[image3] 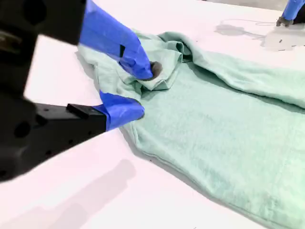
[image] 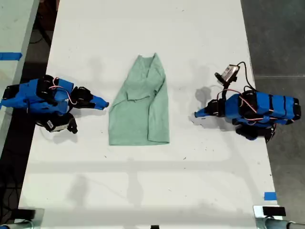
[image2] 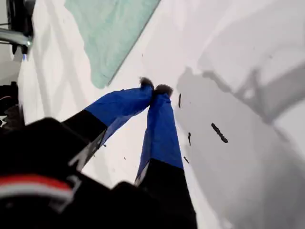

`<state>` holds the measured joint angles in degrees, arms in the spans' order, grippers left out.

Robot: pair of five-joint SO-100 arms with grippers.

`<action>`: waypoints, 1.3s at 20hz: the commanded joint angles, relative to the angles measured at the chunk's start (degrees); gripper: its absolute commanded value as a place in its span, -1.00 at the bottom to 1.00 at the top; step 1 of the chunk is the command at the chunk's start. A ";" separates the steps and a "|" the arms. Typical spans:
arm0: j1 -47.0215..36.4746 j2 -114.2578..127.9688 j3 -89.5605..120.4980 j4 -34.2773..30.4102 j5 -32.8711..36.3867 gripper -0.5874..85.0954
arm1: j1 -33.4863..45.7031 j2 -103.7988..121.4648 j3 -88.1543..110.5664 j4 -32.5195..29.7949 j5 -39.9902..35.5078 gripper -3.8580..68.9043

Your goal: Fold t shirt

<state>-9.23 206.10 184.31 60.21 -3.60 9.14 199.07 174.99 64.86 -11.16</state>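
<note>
A pale mint-green, plain fabric t shirt (image: 140, 107) lay flat near the middle of a white worktop (image: 143, 191). Its long axis ran from the exterior view's top to its bottom, with the narrow end toward the top and the wide straight hem toward the bottom. It appeared already folded inward along its length, with one flap lying over the body. Two blue robot arms faced it from opposite sides, across that axis. The second end effector (image: 104, 103), on the exterior view's left, was the nearer one, just beside the shirt's edge. In its own wrist view the second end effector (image3: 140, 90) was open, one fingertip (image3: 152, 70) over a rumpled fold of the t shirt (image3: 224, 119) and the other at the fabric's border, gripping nothing. The first end effector (image: 196, 114), on the exterior view's right, sat well apart from the shirt with bare worktop between. Its wrist view showed the first end effector (image2: 155, 88) closed on nothing, tips together, and the t shirt (image2: 112, 33) lying beyond it. Small dark specks (image2: 219, 132) marked the worktop nearby, and a strip of blue tape (image: 269, 195) sat at the exterior view's lower right. Nothing stood between either arm and the shirt. The remaining fold would likely bring the hem up toward the narrow end.
</note>
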 commanded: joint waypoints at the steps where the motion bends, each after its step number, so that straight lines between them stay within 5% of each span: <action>1: 0.44 0.44 0.44 0.26 0.44 -0.74 | 0.44 1.49 3.52 0.53 0.79 -0.85; 26: 0.44 0.44 0.44 0.26 0.44 -0.74 | 0.00 1.49 3.52 1.85 2.64 -0.85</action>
<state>-9.23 206.10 184.31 60.21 -3.60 9.14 199.60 175.08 66.62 -9.05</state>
